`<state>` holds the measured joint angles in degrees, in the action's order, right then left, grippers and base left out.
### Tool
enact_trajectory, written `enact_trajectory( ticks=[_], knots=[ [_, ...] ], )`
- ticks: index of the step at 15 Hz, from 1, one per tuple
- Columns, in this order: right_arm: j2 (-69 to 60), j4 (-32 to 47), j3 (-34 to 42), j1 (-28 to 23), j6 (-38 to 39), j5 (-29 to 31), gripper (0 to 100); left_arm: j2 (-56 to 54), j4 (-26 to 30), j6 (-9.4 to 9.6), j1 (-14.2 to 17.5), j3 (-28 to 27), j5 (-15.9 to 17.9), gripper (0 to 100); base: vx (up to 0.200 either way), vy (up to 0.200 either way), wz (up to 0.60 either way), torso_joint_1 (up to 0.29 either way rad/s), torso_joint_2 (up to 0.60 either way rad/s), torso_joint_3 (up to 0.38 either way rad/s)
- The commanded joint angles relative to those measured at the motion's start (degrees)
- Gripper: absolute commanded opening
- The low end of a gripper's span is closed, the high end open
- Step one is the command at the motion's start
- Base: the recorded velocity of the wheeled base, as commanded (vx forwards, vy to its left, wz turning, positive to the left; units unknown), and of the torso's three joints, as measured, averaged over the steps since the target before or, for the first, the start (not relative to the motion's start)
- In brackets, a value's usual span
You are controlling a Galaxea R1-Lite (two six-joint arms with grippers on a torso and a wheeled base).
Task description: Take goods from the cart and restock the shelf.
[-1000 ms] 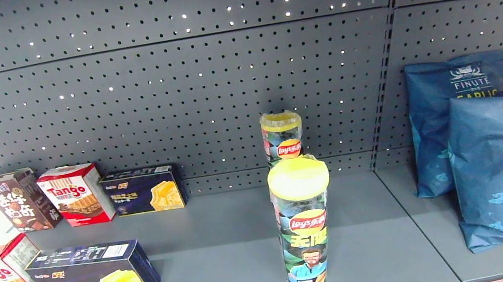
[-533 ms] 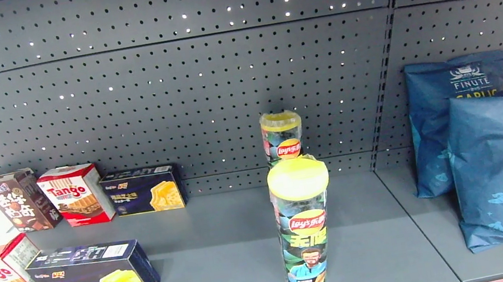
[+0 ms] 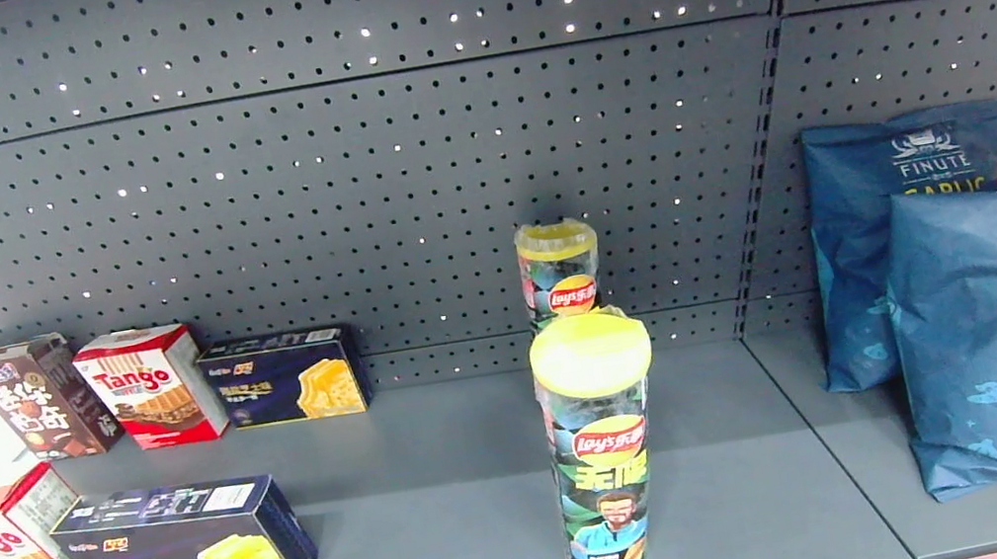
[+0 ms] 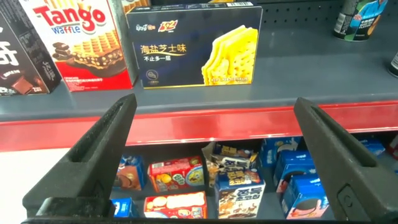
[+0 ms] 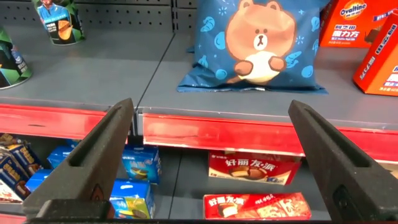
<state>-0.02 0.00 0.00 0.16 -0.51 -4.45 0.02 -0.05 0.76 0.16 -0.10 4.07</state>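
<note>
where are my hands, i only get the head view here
observer: left hand is open, in front of the shelf's red edge, facing the navy cracker box.
operator: and the right
observer: right hand is open too, facing the bear bag.
operator: anything past that bag
observer: orange boxes stand beside it on the shelf.
</note>
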Motion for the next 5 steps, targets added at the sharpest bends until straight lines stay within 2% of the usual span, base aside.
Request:
enact_trajectory(
  ticks=[1,5],
  knots=[
    [0.02,0.00,0.00,0.02,-0.02,-0.03,100,-0.02,-0.04,0.12,0.02,0.01,0.06,100,0.000,0.000,0.00,0.000,0.00,0.000],
    [0.02,0.00,0.00,0.02,-0.10,-0.03,100,-0.02,-0.04,0.12,0.02,0.01,0.06,100,0.000,0.000,0.00,0.000,0.00,0.000]
  ],
)
